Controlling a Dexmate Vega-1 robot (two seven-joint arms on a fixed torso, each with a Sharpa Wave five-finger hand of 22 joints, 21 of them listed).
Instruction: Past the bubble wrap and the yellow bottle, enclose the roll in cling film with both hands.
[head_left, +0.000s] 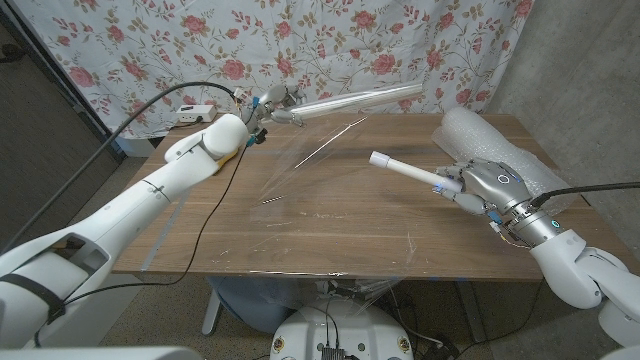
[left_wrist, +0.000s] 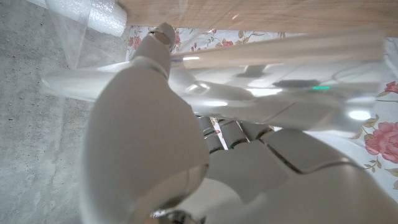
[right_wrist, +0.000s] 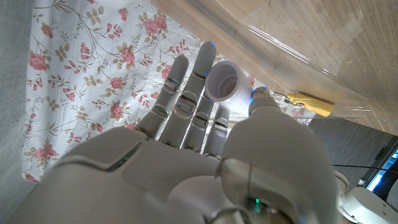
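My left hand (head_left: 262, 108) holds the cling film roll (head_left: 345, 99) raised over the table's far edge; the left wrist view shows it as a pale blurred bar (left_wrist: 280, 53) past the hand's back (left_wrist: 149, 143). A clear film sheet (head_left: 300, 170) hangs from it down onto the table and reaches the front edge. At the right, my right hand (head_left: 478, 185) grips a white tube roll (head_left: 405, 170) by one end, its other end pointing left above the wood. The tube's open end (right_wrist: 224, 81) points away from the fingers (right_wrist: 186, 93). The yellow bottle (head_left: 233, 152) lies behind my left forearm.
Bubble wrap (head_left: 500, 140) lies at the table's far right, behind my right hand. A black cable (head_left: 215, 215) runs across the left part of the wooden table (head_left: 380, 230). A power strip (head_left: 195, 112) sits behind the far left corner, before a floral curtain.
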